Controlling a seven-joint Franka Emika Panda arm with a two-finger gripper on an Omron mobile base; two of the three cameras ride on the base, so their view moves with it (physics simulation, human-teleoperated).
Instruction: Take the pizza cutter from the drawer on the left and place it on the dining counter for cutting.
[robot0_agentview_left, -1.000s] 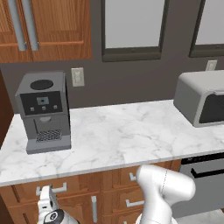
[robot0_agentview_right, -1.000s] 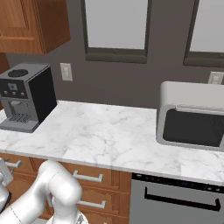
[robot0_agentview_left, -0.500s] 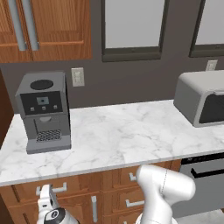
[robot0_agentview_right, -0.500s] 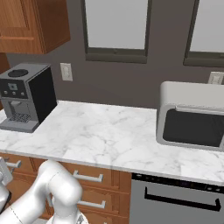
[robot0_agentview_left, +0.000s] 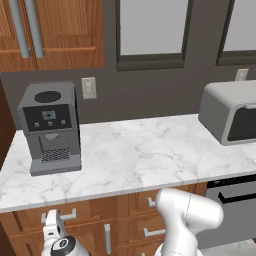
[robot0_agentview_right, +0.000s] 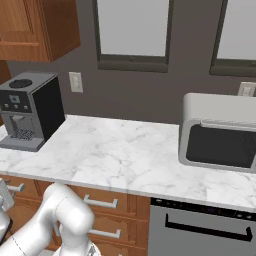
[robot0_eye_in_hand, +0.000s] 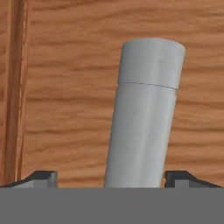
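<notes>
Two dark fingertips of the tool (robot0_eye_in_hand: 111, 177) are held wide apart around the silver bar handle (robot0_eye_in_hand: 144, 113) of the shut wooden drawer (robot0_eye_in_hand: 78, 87), gripping nothing yet, so squeezing and pulling are judged next; the pizza cutter is probably hidden inside.

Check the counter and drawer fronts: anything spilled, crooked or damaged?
Nothing stands out. The coffee machine and microwave sit upright on a clean counter. The drawer is shut, its bar handle intact between the open gripper's fingertips.
</notes>
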